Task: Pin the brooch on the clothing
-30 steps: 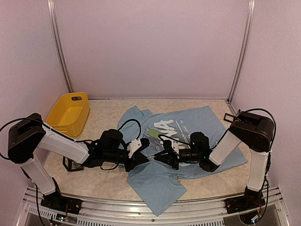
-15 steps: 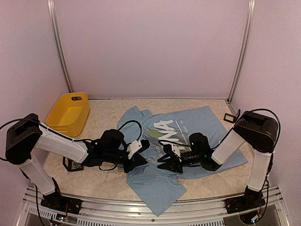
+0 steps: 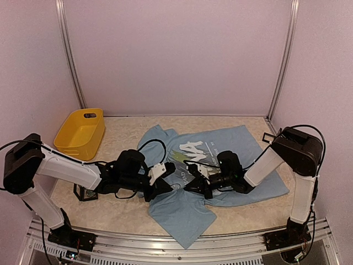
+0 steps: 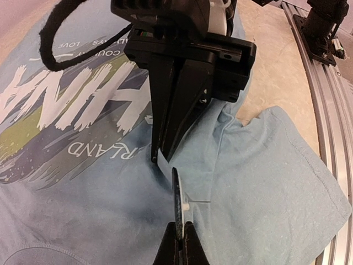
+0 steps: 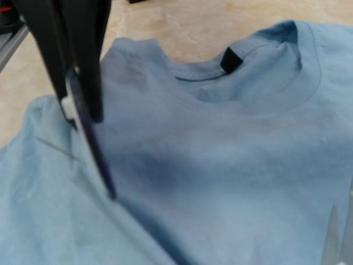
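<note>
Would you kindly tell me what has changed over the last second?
The right gripper lowered toward the table, ending slightly nearer the left gripper. The left gripper barely moved, its jaws shut on the brooch over the T-shirt. The shirt's near part shifted slightly away from the near edge; the yellow bin stayed put.

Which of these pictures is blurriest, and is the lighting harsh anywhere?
Right wrist view: soft all over, the left claw smeared dark. Left wrist view: sharp, T-shirt lettering readable. Top external view: even light, faint shadows, no glare.

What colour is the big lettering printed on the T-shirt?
White lettering on the light blue T-shirt; clearest in the left wrist view.
</note>
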Motion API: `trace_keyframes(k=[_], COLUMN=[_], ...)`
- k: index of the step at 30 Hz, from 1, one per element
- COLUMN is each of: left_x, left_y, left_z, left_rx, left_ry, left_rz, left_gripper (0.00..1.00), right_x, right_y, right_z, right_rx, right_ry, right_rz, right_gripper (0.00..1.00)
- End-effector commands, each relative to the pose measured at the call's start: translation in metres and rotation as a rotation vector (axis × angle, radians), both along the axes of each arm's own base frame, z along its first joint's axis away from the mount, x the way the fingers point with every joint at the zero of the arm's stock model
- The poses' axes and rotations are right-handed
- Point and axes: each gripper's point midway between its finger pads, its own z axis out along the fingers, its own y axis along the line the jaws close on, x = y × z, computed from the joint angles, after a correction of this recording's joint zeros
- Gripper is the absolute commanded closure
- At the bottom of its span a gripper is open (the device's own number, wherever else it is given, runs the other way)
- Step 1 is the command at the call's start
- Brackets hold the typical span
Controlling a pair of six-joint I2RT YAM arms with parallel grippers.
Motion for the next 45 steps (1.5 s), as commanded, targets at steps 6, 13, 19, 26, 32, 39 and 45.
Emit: trace_keyframes(k=[6,13,19,26,32,39,45], left_x=[-0.005,-0.004,-0.004,-0.004,-0.005,-0.006,-0.007], left_y=[-0.006,-0.006,-0.006,-0.005,-0.006,-0.006,-0.006], left_z=[0.023,0.018,0.015,0.017,0.017,0.015,0.016], left_rx=[-0.051,-0.040,-0.032,-0.035,-0.037,-0.034,-0.038], left_ry=[-0.025,-0.023,-0.021,-0.025,-0.021,-0.019,-0.019], left_rz=[-0.041,-0.035,-0.031,-0.032,-0.038,-0.044,-0.050], left_gripper=[1.00,1.00,1.00,1.00,1.00,1.00,1.00], right_x=[0.009,-0.004,-0.023,-0.031,-0.028,-0.021,-0.011], right_y=[-0.011,0.002,0.018,0.032,0.041,0.044,0.047], right_z=[-0.025,0.027,0.044,0.042,0.039,0.034,0.033], right_rx=[-0.093,0.049,0.131,0.156,0.157,0.138,0.123], right_ry=[0.067,0.059,0.058,0.063,0.062,0.054,0.079], right_rz=[-0.050,0.056,0.133,0.167,0.158,0.140,0.090], right_gripper=[1.00,0.62,0.35,0.41,0.54,0.76,0.77])
